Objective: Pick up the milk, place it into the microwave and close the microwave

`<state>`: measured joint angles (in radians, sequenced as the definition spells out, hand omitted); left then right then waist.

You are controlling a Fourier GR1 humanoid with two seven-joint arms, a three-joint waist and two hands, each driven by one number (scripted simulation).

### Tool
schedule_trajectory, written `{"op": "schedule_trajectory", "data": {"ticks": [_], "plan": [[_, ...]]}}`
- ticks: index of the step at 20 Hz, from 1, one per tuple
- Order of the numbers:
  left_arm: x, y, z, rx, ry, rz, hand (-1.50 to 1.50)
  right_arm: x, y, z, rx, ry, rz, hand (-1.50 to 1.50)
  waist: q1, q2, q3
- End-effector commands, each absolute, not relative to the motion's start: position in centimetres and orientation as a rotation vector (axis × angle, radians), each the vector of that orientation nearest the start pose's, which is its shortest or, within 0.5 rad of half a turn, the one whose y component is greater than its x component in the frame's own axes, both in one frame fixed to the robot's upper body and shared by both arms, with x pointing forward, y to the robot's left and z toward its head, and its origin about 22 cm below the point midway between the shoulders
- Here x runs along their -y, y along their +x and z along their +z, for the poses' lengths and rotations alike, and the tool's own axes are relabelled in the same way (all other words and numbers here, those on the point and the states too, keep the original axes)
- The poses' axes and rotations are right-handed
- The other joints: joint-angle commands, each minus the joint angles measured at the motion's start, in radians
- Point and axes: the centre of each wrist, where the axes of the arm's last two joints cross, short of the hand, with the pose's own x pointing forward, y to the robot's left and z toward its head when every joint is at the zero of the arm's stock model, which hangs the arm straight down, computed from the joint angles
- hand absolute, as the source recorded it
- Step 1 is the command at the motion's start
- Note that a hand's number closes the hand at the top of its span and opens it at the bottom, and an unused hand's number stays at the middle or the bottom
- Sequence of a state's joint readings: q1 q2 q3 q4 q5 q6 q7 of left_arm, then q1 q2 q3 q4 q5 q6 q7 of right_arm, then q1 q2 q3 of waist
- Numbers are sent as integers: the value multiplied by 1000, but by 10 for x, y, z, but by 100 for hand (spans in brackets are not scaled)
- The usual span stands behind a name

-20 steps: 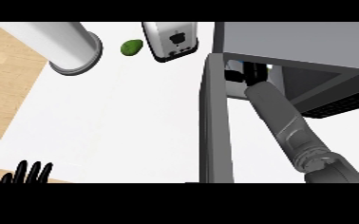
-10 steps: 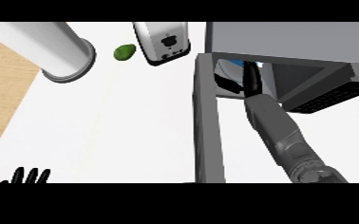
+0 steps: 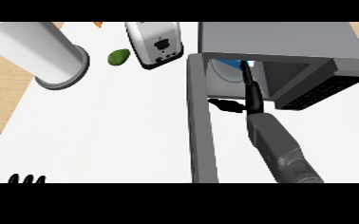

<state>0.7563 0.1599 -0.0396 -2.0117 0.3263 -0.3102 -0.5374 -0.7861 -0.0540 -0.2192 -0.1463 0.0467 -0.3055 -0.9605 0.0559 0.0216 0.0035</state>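
At the lower left edge only the straight, upturned fingertips of the left hand [image 3: 25, 179] show; it is resting open, well apart from the work. On the white counter [image 3: 112, 123], a tall grey cylinder [image 3: 43, 52] stands at the upper left. Beside it lies a small green fruit [image 3: 118, 56], and next comes a silver toaster [image 3: 154, 43].

Right of the toaster, the microwave door [image 3: 200, 128] hangs open, seen edge-on as a long grey bar running toward the lower edge. Just past it, inside the cavity of the microwave [image 3: 280, 38], sits the milk [image 3: 226, 73], a mostly blue carton on the round plate. The right hand [image 3: 251, 92] is drawing back from the carton, at the end of the grey forearm. It is seen edge-on and dark, and has let go of the carton.

The step in hand looks like drawing the right hand back out, with pickup, carry and placing done. The next move likely calls for continuing to draw the right arm straight back out clear of the frame, then swinging the door across the opening until it closes.
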Motion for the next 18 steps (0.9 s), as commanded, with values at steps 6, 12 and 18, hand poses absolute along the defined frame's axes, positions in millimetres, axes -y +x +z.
{"op": "schedule_trajectory", "data": {"ticks": [6, 12, 18], "plan": [[-274, 57, 14, 1837, -200, 103, -150, 214, 324, -119, 1868, -75, 106, -150, -35, -16, -2], [-269, 71, 3, 1782, -193, 36, -150, 231, 298, -135, 1840, -8, 135, -150, -64, -26, -4], [-264, 68, -6, 1778, -279, 32, -150, 280, 263, -147, 1839, -85, 81, -150, -64, -26, -4]]}}
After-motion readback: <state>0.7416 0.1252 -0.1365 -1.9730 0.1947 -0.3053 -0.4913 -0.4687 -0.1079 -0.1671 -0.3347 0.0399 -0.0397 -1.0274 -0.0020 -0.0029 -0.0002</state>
